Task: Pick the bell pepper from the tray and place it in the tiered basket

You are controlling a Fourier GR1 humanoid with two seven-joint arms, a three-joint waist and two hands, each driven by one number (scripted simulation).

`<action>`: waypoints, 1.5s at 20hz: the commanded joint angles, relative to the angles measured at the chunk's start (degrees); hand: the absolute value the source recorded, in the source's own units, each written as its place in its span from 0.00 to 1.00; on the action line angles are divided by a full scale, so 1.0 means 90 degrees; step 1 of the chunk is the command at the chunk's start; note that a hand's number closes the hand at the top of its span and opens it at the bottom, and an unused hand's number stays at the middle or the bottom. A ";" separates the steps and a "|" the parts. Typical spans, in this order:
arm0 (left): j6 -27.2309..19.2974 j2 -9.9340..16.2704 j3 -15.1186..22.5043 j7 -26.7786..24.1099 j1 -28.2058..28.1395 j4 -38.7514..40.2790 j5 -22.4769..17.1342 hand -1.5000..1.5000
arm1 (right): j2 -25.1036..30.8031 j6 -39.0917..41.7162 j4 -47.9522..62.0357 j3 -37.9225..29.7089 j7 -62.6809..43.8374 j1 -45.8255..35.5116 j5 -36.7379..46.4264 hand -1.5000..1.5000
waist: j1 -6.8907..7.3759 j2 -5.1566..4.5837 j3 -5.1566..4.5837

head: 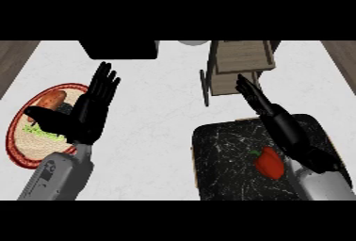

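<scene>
Bell pepper (271, 163) on tray (222, 160), long axis up-down, stem upper-left; right hand (278, 120) fingers straight, holding nothing.

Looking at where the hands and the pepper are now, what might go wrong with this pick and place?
1. The right hand stretches, fingers straight, past the pepper, which lies on the tray beside that forearm; closing there would likely grasp nothing.
2. Pulling back, the forearm might nudge the pepper across the tray.
3. The basket stands just beyond the fingertips, so reaching further could bump it.
</scene>
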State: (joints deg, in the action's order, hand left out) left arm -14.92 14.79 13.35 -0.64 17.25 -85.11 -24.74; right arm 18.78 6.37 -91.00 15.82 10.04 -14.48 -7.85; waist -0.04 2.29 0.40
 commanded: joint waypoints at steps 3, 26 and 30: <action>-0.0288 0.0477 0.0124 -0.0008 -0.1031 0.0241 0.0684 0.50 | 0.0639 0.0030 -0.0534 -0.0988 0.0183 0.0102 -0.0226 1.00 | -0.0042 -0.0222 -0.0043; -0.0764 0.0409 0.0397 -0.0185 -0.2497 0.0579 0.1394 0.50 | 0.3149 0.0652 -0.2547 -0.2742 -0.2741 0.2740 -0.0251 0.00 | -0.0105 -0.0205 -0.0069; -0.0842 0.0251 0.0422 -0.0224 -0.2444 0.0733 0.1462 0.50 | 0.3694 0.0659 -0.3469 -0.2528 -0.3488 0.2908 0.0630 0.00 | -0.0111 -0.0218 -0.0068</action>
State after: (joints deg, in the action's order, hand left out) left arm -22.89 17.35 16.60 -3.12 -2.28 -79.95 -11.42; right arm 47.90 11.82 -114.94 -9.30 -15.46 9.10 -8.74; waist -1.22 0.54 0.02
